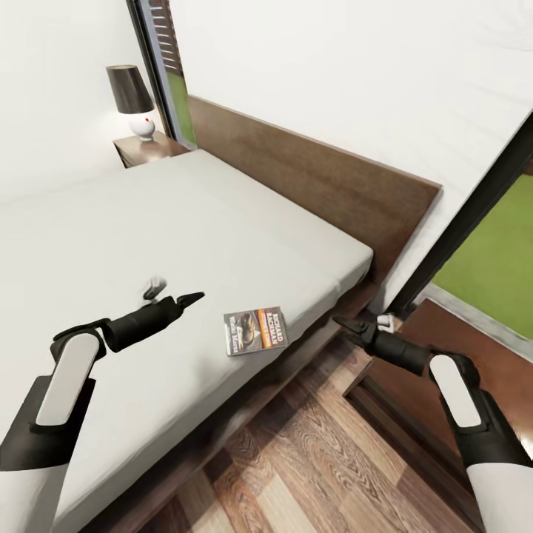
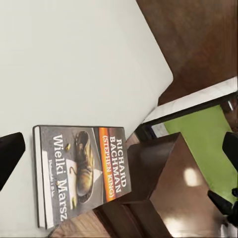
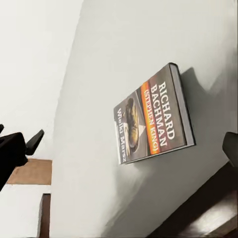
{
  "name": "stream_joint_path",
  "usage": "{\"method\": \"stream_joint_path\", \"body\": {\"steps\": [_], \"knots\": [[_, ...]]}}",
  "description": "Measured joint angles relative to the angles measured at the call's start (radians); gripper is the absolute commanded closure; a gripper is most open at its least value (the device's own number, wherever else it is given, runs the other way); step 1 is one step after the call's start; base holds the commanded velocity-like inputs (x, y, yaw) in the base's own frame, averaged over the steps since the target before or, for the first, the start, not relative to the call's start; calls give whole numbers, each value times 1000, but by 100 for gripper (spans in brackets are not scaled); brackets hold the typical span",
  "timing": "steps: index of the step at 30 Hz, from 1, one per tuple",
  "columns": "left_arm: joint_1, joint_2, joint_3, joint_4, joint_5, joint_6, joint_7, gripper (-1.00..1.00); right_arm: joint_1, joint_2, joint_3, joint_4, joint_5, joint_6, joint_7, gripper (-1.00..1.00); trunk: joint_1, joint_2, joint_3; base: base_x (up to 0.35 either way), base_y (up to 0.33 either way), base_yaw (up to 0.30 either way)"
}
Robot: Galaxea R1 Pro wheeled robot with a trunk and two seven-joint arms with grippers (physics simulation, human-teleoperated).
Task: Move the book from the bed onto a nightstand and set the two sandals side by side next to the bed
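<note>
Wood-plank floor [image 1: 296, 459] lies nearest me. Beyond it my left claw [image 1: 194, 298] hovers over the bed [image 1: 185, 237], my right claw [image 1: 342, 323] off its edge — I cannot tell whether either is spread. The book [image 1: 255, 330] lies flat between them, near the mattress edge — I'd approach low with the left. Farther off, the nightstand [image 1: 148, 150] carries a lamp [image 1: 133, 100].

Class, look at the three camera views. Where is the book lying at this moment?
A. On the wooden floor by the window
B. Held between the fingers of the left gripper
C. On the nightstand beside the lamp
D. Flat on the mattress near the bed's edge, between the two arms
D. The book lies flat, cover up, on the bed near its edge, with the left gripper and right gripper on either side, neither touching it.
</note>
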Motion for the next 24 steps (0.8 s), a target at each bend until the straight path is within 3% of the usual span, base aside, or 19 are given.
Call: {"method": "stream_joint_path", "body": {"steps": [4, 9, 11, 18, 24], "knots": [[31, -18, 1, -9, 20, 7, 5, -100, -70, 11, 12, 181, -4, -40, 11, -100, 0, 0, 6, 0, 0, -2], [41, -46, 3, -12, 49, 17, 4, -100, -121, 16, 16, 308, -4, -81, 22, -100, 4, -7, 11, 0, 0, 0], [41, -50, 4, -12, 60, 25, 4, -100, -127, 17, 17, 325, -5, -84, 23, -100, 11, -21, 8, 0, 0, 0], [39, -51, 12, -12, 179, 72, 8, -100, -148, 25, 13, 383, -9, -97, 24, -100, 38, -70, -2, 0, 0, 0], [38, -49, 17, -12, 197, 78, 8, -100, -148, 28, 11, 392, -11, -114, 23, -100, 61, -112, -14, 0, 0, 0]]}}
